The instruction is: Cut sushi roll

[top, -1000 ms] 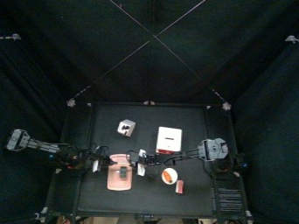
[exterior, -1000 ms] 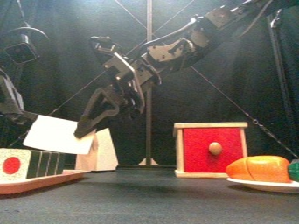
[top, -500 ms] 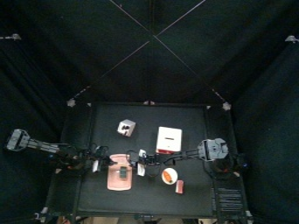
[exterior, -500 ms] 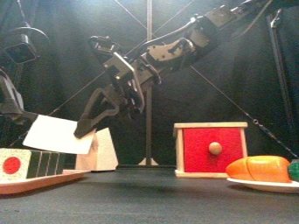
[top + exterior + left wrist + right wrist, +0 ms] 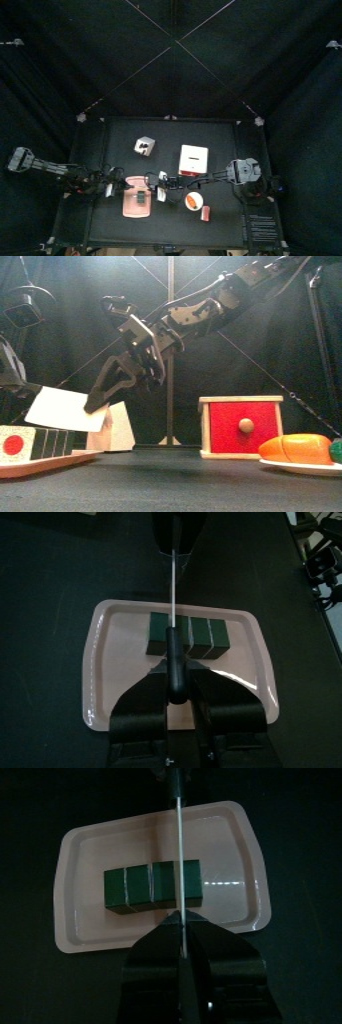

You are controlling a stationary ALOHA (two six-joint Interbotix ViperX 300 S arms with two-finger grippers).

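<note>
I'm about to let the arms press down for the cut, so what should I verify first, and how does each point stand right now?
1. Grip on the white flat-bladed knife: the left gripper and right gripper both look closed on it: ok.
2. Blade crossing over the dark green sushi roll: ok.
3. Blade matched to a seam between the roll's segments: cannot tell.
4. Gap between blade and the roll's top: cannot tell.
5. Roll lying inside the pink plastic tray: ok.
6. Red-fronted wooden box and white plate standing off to the side of the cut: ok.
</note>
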